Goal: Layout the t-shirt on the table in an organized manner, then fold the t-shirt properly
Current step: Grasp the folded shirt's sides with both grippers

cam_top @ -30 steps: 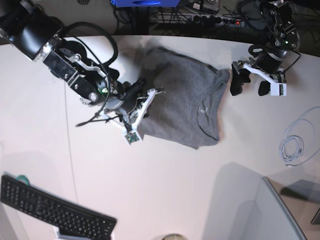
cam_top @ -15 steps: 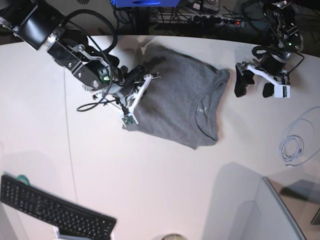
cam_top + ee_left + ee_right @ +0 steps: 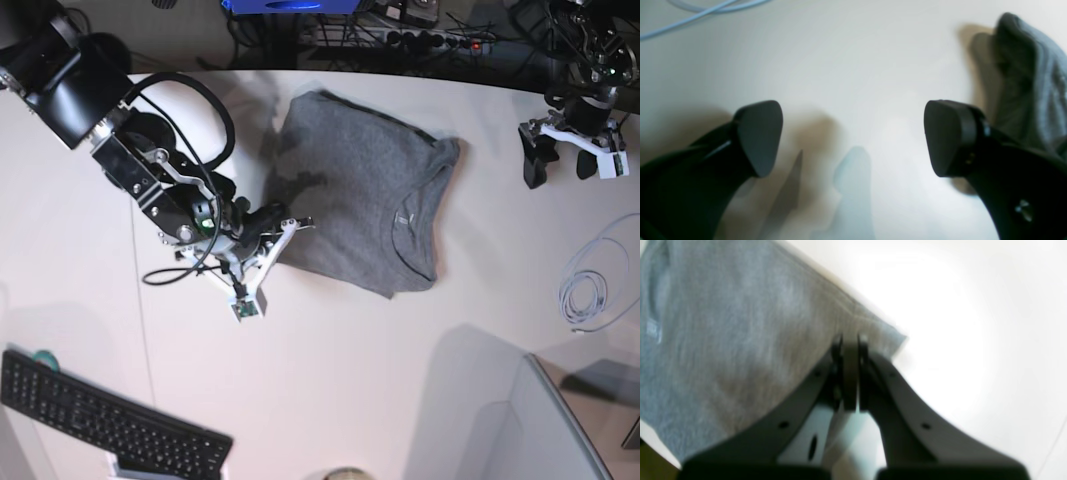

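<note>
The t-shirt (image 3: 365, 205) lies on the white bench (image 3: 330, 380), folded into a rough grey block with the neckline toward its right side in the base view and one hem corner drawn out toward the lower left. The right hand (image 3: 849, 350) is over the cloth near that corner: the wrist view shows its fingers pressed together above the cloth, near the point of the hem, with bare bench beyond. Compared with the frames a moment ago, this hand has swung from over the shirt's left portion, up toward its far edge, and now down and outward to the shirt's lower-left corner, without taking the fabric with it. The left hand (image 3: 560, 165) has meanwhile backed off from the shirt's sleeve side; it hangs well apart from the cloth, fingers spread wide and holding nothing, with only a bunched grey fold of the shirt showing at the edge of its wrist view above the bench. A coiled pale cable (image 3: 585, 290) lies beyond it, away from the shirt. My reading is that the work is in its spreading stage: the shirt is doubled over, not opened flat, so proper folding probably cannot begin yet.
</note>
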{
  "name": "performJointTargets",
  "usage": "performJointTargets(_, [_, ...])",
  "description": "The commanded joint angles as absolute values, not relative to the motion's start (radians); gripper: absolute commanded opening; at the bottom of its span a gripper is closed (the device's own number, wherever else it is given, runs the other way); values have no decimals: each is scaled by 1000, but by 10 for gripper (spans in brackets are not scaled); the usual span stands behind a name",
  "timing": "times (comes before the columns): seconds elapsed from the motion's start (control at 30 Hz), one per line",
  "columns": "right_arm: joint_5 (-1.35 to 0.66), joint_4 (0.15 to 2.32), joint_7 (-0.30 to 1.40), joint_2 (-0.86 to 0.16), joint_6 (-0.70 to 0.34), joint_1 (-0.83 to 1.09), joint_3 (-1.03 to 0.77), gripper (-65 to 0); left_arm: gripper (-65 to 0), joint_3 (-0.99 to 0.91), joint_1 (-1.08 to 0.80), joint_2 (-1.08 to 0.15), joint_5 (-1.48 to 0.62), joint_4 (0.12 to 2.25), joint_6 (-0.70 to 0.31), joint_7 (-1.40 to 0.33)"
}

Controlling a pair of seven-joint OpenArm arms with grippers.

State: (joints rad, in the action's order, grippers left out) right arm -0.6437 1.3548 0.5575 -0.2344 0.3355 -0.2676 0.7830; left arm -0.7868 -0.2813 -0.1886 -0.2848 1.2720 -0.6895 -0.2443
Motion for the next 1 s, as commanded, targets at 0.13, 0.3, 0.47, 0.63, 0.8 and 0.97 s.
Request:
performJointTargets(0.13, [-639,1185,478,-217,254,-311,777,-650,0,-823,-303,-206,-298,1283,-698,-222])
performJointTargets(0.3, [-639,1072,407,-219,248,-317,777,-650,0,-825,-305,-206,-291,1283,-698,-222])
performJointTargets(0.47, [-639,1199,412,-248,246,-288,777,-650,0,-817,-305,-206,-289,1283,-698,-222])
performJointTargets(0.63, [-644,1521,501,-305,255,-219,774,-650,0,-814,-300,-206,-294,1293,-698,-222])
performJointTargets(0.8, [-644,1661,585,-305,289,-105,779,-650,0,-754,-295,-206,-298,1293,-698,-222])
performJointTargets(0.97, [-641,1531,572,-265,288,-56,782,-650,0,-645,-294,-206,-298,1305,-698,-222])
